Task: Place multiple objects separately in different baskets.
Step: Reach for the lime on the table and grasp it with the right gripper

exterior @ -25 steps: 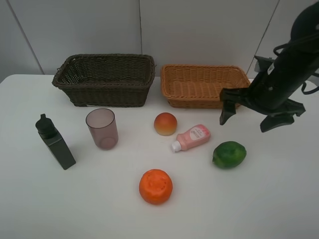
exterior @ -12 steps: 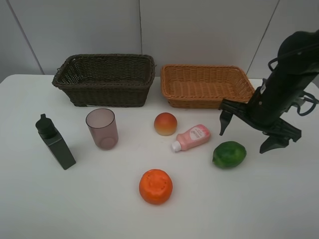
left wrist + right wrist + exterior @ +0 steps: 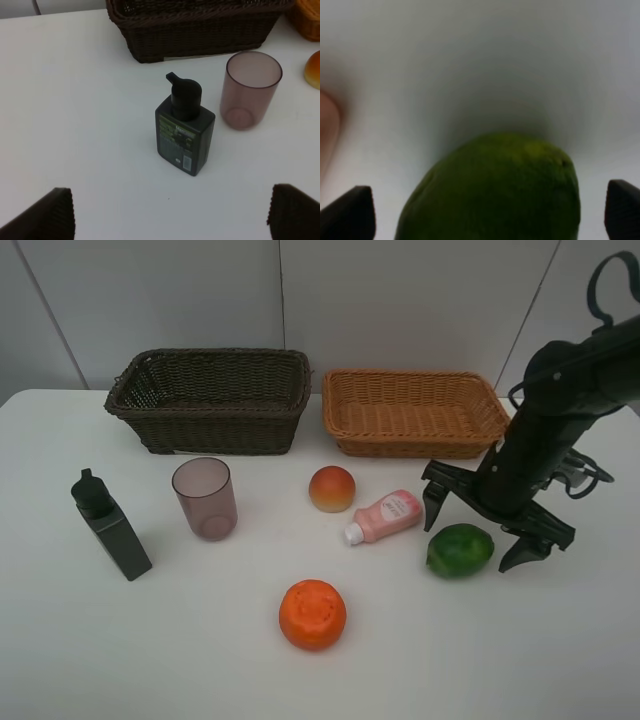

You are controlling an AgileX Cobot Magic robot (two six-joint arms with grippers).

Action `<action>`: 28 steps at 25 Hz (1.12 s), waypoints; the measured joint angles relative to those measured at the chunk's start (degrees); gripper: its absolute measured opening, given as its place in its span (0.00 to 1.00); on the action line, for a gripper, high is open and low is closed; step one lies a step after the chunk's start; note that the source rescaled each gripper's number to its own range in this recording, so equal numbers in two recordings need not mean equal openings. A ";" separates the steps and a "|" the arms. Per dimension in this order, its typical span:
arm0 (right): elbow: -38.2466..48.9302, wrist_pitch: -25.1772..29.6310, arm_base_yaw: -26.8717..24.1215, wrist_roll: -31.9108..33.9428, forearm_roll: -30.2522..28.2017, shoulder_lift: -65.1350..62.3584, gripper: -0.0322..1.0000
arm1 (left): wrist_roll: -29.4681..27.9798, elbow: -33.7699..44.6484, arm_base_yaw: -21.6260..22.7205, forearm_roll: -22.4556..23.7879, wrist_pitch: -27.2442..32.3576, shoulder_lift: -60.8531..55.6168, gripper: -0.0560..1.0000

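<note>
Right gripper (image 3: 468, 545) lower, astride lime (image 3: 456, 552) (jaws wide)

- White table (image 3: 560, 640).
- Upper middle: dark brown basket (image 3: 215, 432), tan basket (image 3: 400, 446).
- Left: dark green bottle (image 3: 115, 530), mauve cup (image 3: 206, 500).
- Centre: peach (image 3: 332, 489), pink bottle (image 3: 388, 516), orange (image 3: 313, 615).
- Right: lime (image 3: 460, 549).

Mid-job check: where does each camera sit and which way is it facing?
Exterior high: up high, looking down on table, brown basket, tan basket; right gripper open beside lime.
Left wrist: above bottle and cup, facing brown basket; left gripper tips show.
Right wrist: close over the lime; fingertips show.
High and right wrist share the lime.
</note>
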 joint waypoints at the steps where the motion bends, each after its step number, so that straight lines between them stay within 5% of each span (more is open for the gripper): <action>1: 0.00 -0.21 0.00 0.00 0.00 0.37 0.99 | 0.00 0.00 0.00 0.00 0.00 0.00 1.00; 12: 0.00 -1.99 0.37 0.00 0.39 4.62 0.97 | 0.00 0.00 0.00 0.00 0.00 0.00 1.00; 14: 0.00 -2.36 0.59 0.00 0.47 4.96 0.81 | 0.00 0.00 0.00 0.00 0.00 0.00 1.00; 16: 0.00 -2.75 0.59 0.00 0.76 5.07 0.45 | 0.00 0.00 0.00 0.00 0.00 0.00 1.00; 17: 0.00 -2.82 0.59 0.00 0.82 5.07 0.41 | 0.00 0.00 0.00 0.00 0.00 0.00 1.00; 28: 0.00 -3.28 0.59 0.00 1.07 5.07 0.41 | 0.00 0.00 0.00 0.00 0.00 0.00 1.00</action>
